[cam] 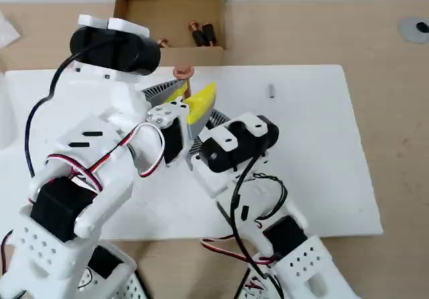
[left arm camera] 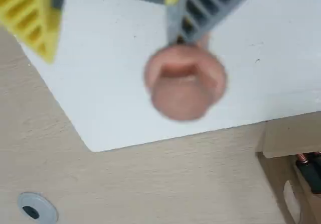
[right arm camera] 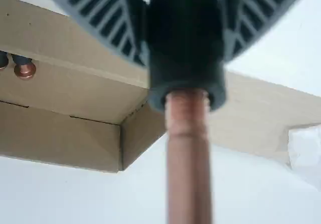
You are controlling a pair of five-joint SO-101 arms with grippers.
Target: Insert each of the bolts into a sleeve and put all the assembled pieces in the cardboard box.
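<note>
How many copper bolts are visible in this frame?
4: one copper bolt pushed through a black sleeve above the white board, three inside the cardboard box. Others may hide behind an arm.

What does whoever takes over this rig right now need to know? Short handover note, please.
Right gripper: shut on the black sleeve, over the white board, in front of the cardboard box.
Left gripper: at the bolt's head end; grip unreadable.
Bolt: copper shaft already entered in the sleeve.
Done: at least two assembled pieces lie in the box.
Left: seat this bolt fully if needed, then box it. A small grey piece lies loose on the board; can't tell what it is.
</note>
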